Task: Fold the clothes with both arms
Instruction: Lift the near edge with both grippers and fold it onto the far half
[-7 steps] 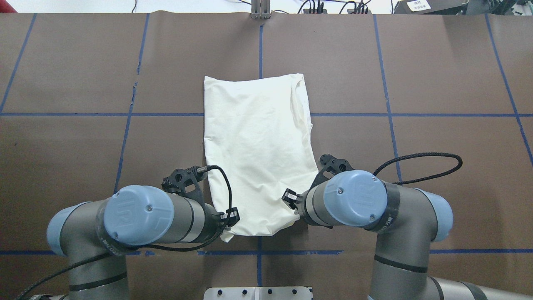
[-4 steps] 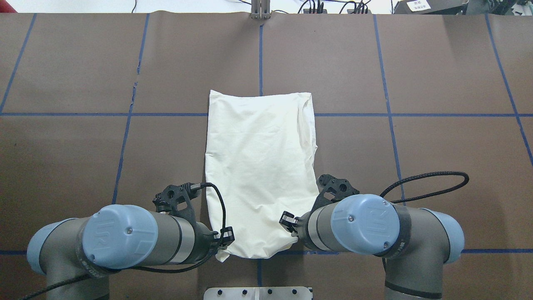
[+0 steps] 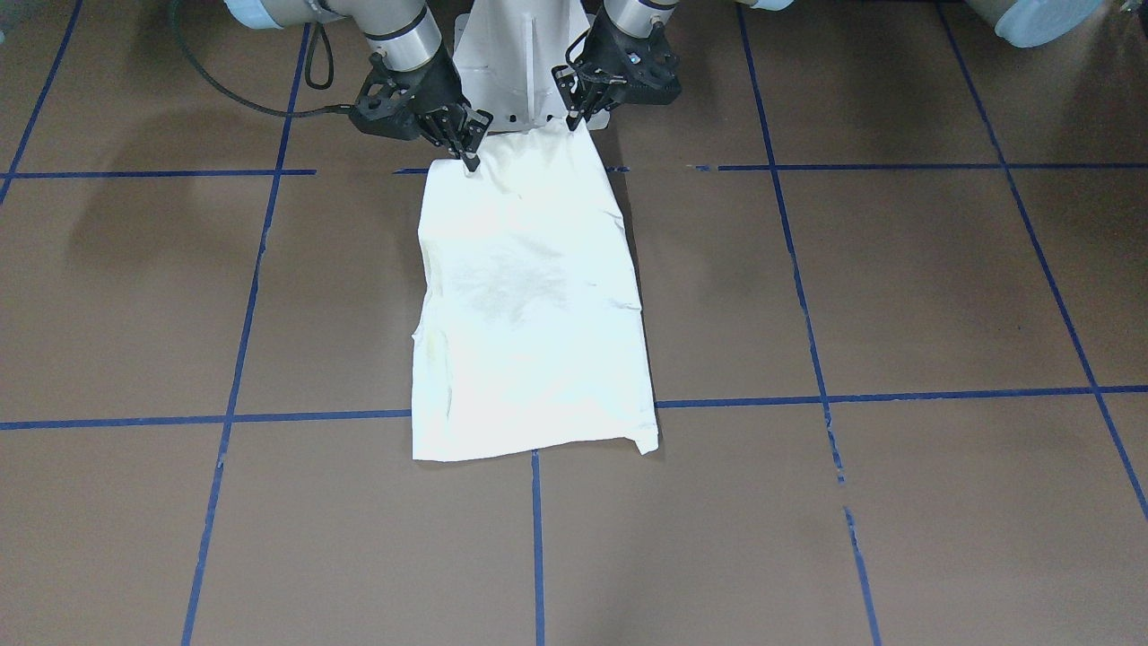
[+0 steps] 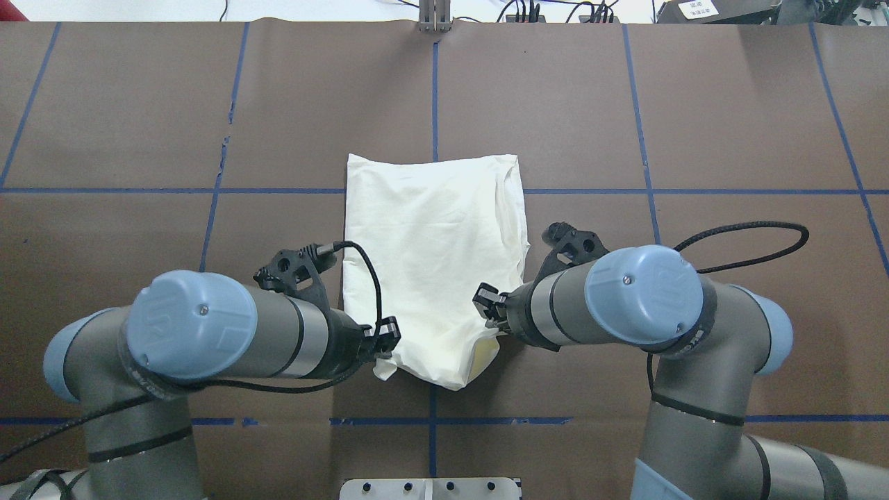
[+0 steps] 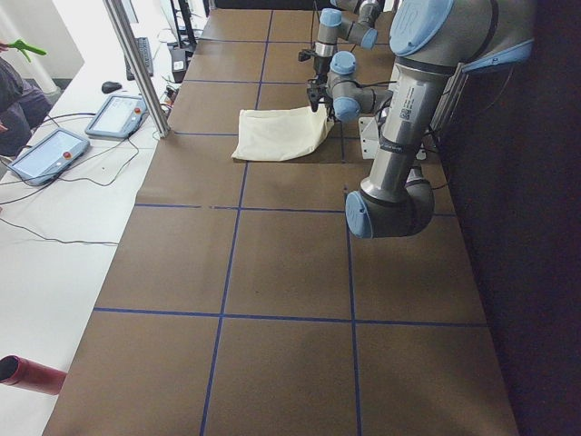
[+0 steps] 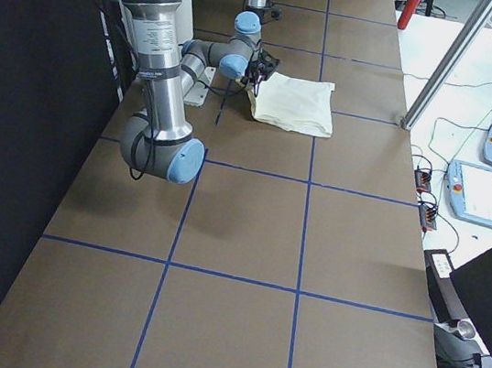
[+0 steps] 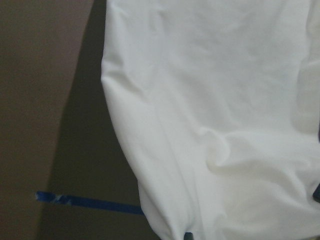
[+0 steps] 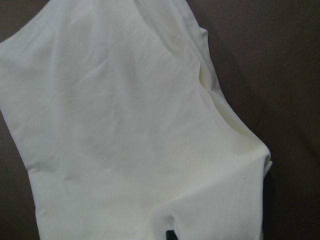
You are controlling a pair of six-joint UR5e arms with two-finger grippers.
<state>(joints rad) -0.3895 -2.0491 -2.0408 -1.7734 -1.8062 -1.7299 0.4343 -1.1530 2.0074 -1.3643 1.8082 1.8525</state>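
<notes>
Front view: shirt lies plain side up at mid-table, with the edge nearest the robot raised. Left gripper and right gripper are each clenched on 1 corner of that edge.
Overhead: raised edge sags between the 2 wrists.
Wrist views: cream cloth, brown table beside it.

Brown table cover, gridded with blue tape lines. We take the aluminium post, standing at the cover's edge, as our landmark. Just beside the post's foot: one grey teach pendant. A second pendant lies near, further out on the white bench. Black mouse just behind the post. Red cylinder well apart from the post, along the bench.
</notes>
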